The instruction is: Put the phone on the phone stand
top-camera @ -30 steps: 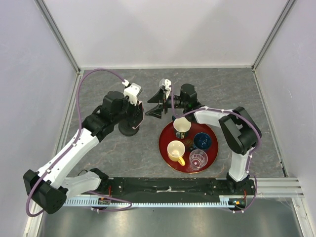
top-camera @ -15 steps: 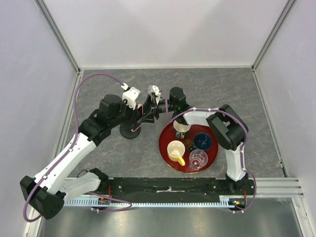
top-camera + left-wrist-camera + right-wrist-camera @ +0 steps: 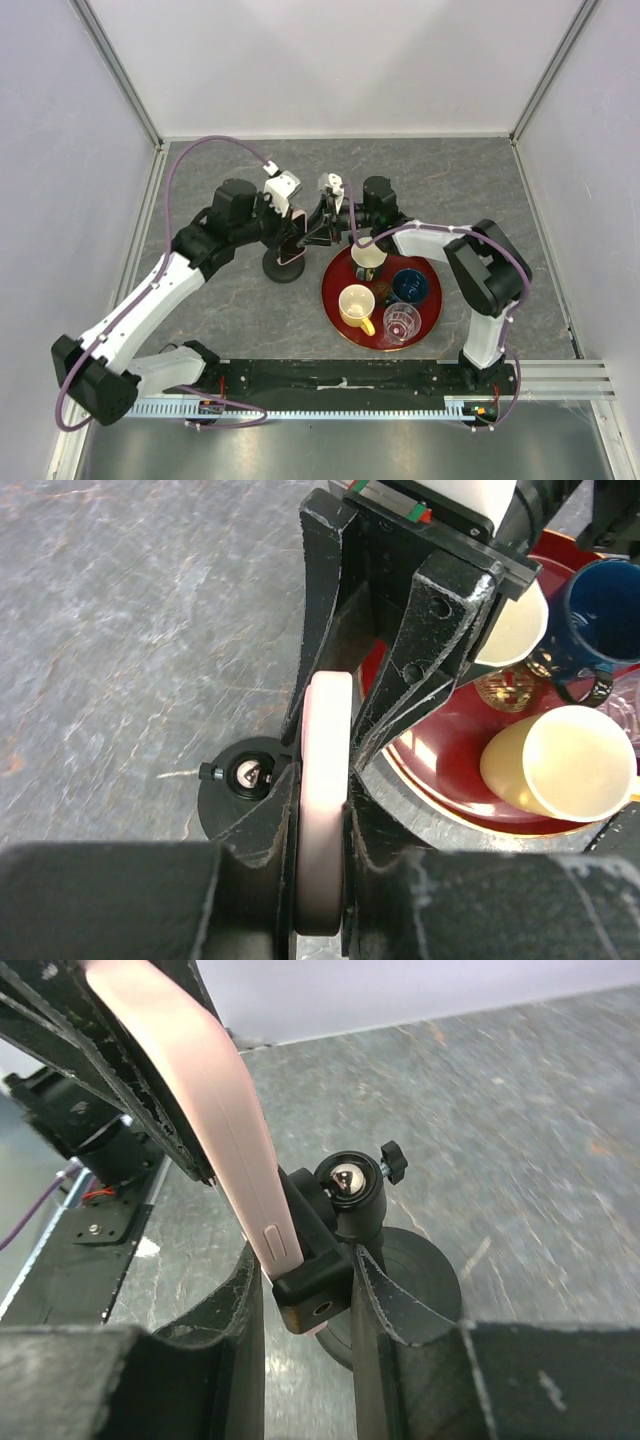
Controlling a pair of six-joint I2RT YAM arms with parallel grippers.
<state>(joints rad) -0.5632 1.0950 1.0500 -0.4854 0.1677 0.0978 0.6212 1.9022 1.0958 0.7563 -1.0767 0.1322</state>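
Observation:
The phone (image 3: 293, 243), pink-rimmed, is held on edge in my left gripper (image 3: 295, 238), which is shut on it; the left wrist view shows its pink rim (image 3: 325, 780) between the fingers. The phone's lower end (image 3: 200, 1090) sits in the clamp head (image 3: 315, 1280) of the black phone stand (image 3: 280, 268). My right gripper (image 3: 305, 1320) is shut round that clamp head, one finger also against the phone's side. The stand's ball joint (image 3: 350, 1182) and disc base (image 3: 420, 1280) show behind. The phone's screen is hidden.
A round red tray (image 3: 330, 290) lies just right of the stand. It holds a yellow cup (image 3: 355, 303), a blue cup (image 3: 409, 286), a clear glass (image 3: 401, 322) and a pale cup (image 3: 368, 258). The tray also shows in the left wrist view (image 3: 440, 760). Enclosure walls surround the table.
My left gripper has carried the phone slightly right onto the stand's clamp head. My right gripper has closed in round the clamp head. The stand has shifted slightly right.

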